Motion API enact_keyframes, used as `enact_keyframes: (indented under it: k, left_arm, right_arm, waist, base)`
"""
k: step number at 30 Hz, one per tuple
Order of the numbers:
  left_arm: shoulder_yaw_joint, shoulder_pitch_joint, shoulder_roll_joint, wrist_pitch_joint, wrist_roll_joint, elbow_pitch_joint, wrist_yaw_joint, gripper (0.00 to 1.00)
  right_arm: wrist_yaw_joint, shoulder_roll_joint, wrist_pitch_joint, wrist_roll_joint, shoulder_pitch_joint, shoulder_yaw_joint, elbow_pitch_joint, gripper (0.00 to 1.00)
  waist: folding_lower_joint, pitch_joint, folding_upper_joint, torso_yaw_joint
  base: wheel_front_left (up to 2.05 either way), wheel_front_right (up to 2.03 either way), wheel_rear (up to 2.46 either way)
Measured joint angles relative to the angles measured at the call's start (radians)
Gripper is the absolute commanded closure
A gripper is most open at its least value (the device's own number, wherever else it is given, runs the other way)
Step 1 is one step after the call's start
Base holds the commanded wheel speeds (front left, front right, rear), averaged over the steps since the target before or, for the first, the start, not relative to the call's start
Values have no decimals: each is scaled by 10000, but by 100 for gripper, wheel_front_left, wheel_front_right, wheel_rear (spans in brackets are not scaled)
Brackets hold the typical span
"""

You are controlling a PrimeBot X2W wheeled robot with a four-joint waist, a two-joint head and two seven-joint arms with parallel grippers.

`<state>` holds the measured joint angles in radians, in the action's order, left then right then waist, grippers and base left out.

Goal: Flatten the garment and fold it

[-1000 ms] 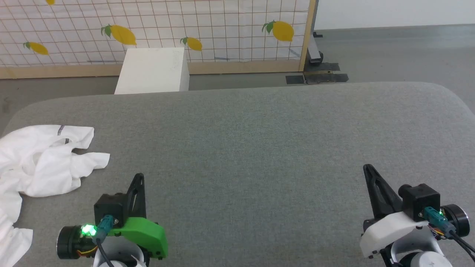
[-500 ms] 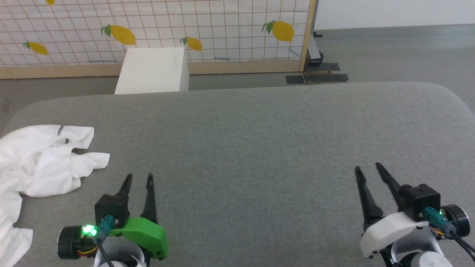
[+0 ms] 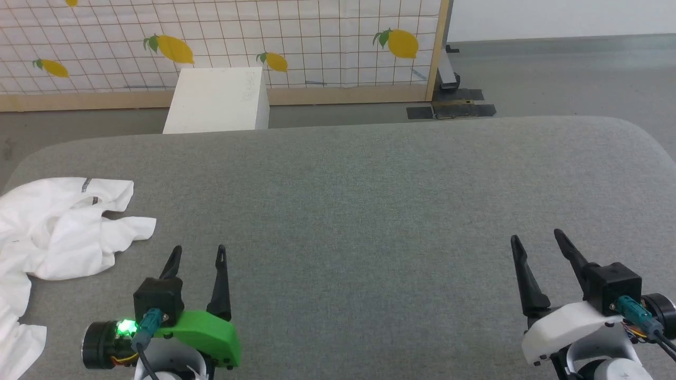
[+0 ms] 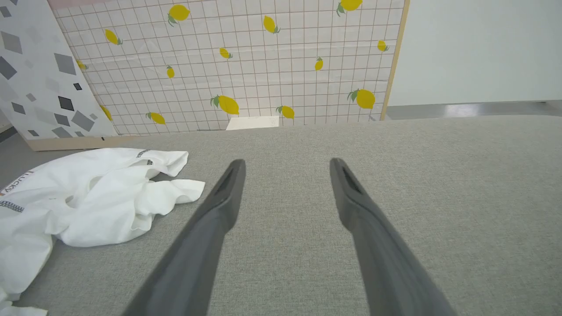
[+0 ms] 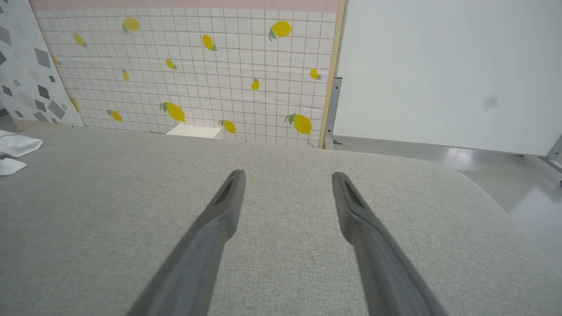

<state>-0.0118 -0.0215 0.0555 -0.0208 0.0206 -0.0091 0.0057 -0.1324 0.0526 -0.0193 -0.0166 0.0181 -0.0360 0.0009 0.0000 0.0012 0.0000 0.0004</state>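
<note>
While garment [image 3: 58,232] lies crumpled, L fingers [image 3: 219,290] spread, R fingers [image 3: 524,279] spread

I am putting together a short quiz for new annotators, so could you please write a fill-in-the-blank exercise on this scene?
1. In the head view, the crumpled white garment lies at the ____ end of the grey table.
2. The left gripper and the right gripper both have their jaws ____.
3. The screen behind the table is printed with yellow ____.
Missing words: left; open; lemons.
</note>
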Motion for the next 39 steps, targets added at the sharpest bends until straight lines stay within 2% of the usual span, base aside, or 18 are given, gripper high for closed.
enact_keyframes:
  k: [18, 39]
  left_arm:
    - [-56, -147, 0, -366, 163, -56, 270, 0]
    - [-67, -406, 0, -790, 451, -284, 568, 0]
  right_arm:
    - [0, 0, -355, -104, 40, -378, 73, 0]
    - [0, -2, -786, -102, 44, -414, 115, 0]
  waist:
    - [0, -3, 0, 364]
    - [0, -15, 0, 1734]
  base:
    - [0, 0, 0]
    - [0, 0, 0]
